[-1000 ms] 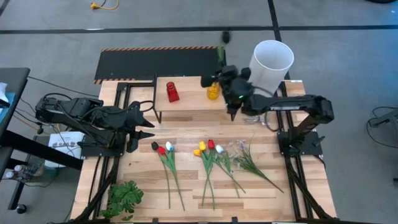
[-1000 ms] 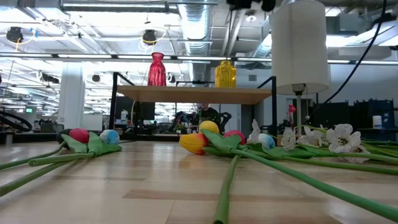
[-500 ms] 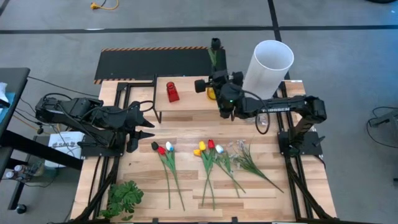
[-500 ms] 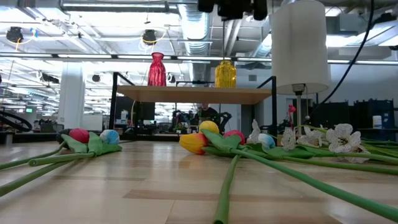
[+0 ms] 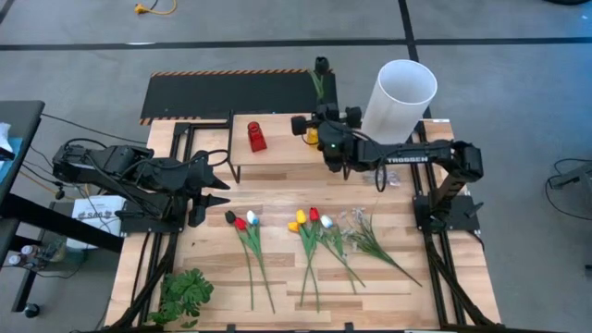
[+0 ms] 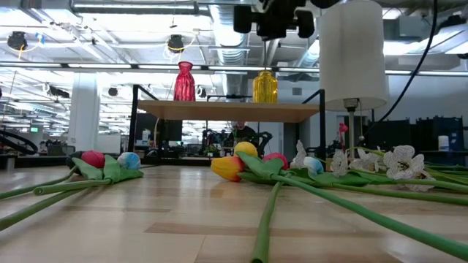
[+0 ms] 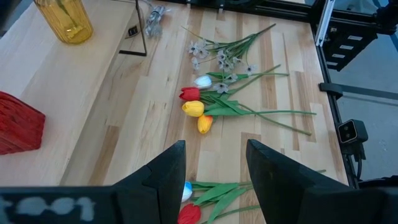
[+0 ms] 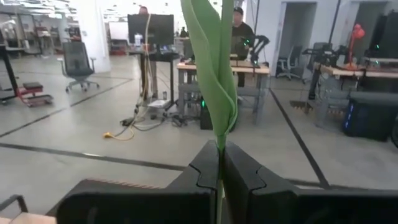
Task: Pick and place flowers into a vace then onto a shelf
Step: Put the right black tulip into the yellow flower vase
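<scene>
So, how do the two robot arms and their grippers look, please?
Both arms are dark, jointed links. The right arm bears white lettering along one link and a small green light near its wrist. The left arm trails thin black cables at its base. The left gripper has two broad, flat black fingers.

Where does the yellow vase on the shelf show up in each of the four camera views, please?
High view: yellow vase on the shelf's right half, mostly hidden under the right gripper.
Low view: upper centre, standing on the shelf.
Left wrist view: top-left corner.
Right wrist view: not in it.
Shared landmark: the red vase on the same shelf.
</scene>
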You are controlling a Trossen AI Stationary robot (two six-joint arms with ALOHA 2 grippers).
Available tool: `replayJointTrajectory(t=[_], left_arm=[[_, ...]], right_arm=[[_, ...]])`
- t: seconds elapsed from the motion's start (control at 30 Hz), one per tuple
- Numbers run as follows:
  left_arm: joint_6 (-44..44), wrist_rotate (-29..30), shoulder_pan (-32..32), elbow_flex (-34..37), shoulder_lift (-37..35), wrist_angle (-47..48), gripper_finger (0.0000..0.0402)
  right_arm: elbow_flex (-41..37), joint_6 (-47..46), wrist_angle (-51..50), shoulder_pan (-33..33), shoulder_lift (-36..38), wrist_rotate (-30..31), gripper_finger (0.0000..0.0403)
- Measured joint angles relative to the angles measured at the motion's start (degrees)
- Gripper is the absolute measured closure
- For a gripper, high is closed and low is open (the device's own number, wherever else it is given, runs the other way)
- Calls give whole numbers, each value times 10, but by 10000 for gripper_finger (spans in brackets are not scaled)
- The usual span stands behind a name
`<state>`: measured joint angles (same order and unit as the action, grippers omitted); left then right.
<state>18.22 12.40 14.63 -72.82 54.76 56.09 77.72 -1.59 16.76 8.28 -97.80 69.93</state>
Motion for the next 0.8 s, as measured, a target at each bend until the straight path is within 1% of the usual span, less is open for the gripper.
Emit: replayJointTrajectory(t=[0.1,0.6,0.8], left_arm=[[0,0,0,0,0,0,244],[0,0,0,0,0,0,244],[0,0,0,0,0,0,244]], right_arm=[[0,-19,-10,6,0,-4,403],[0,-21,-26,16,0,-7,385],[0,-30,-41,15,0,-9,363]])
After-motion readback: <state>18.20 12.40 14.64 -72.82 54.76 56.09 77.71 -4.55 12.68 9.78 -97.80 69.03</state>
